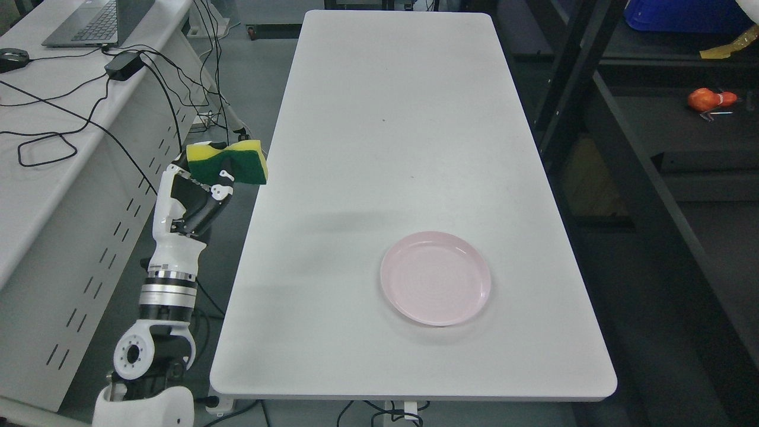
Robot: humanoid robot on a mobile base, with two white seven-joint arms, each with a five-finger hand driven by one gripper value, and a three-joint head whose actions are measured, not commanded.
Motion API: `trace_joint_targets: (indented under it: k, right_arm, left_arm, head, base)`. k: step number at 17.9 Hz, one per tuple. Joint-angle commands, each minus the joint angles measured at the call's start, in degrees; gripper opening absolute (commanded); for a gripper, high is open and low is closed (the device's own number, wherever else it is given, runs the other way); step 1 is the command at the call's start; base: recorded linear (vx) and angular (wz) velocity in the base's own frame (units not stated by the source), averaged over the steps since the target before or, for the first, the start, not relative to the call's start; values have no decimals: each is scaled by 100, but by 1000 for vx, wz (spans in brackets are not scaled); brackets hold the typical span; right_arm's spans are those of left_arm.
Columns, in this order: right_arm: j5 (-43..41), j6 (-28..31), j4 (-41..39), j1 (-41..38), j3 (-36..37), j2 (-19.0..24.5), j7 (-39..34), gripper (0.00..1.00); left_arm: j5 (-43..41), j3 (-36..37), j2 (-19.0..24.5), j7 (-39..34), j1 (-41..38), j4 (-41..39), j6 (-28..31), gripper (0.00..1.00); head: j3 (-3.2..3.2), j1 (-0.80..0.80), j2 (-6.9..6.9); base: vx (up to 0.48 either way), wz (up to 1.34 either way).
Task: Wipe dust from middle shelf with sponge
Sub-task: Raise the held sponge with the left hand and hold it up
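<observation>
My left hand (209, 178) is raised in the air beside the left edge of the white table (379, 118), its fingers shut on a yellow and green sponge (232, 160). The sponge is held off the table, over the gap between the table and the desk to the left. A dark shelving unit (628, 148) stands to the right of the table, with its shelves seen at a steep angle. My right arm does not show.
A pink plate (436, 277) lies on the near right part of the table. A desk (53, 196) on the left carries a laptop (98, 22), a mouse, a power adapter and cables. An orange object (710, 99) and a blue bin (682, 15) sit on the shelves.
</observation>
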State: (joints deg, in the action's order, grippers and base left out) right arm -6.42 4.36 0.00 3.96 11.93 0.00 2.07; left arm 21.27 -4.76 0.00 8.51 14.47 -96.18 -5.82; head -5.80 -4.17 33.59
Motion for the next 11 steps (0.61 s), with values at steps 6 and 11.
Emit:
trace_joint_targets:
  k: [6, 11]
  right_arm:
    - [0, 4, -100, 0, 2, -100, 4, 100]
    - [0, 4, -100, 0, 2, -100, 4, 100]
  left_arm:
    - [0, 37, 100, 19, 3, -14, -6, 6]
    - [0, 45, 100, 36, 3, -14, -6, 6]
  head:
    - [0, 0, 0]
    - [0, 0, 0]
  base:
    - [-27, -29]
    - [-137, -42]
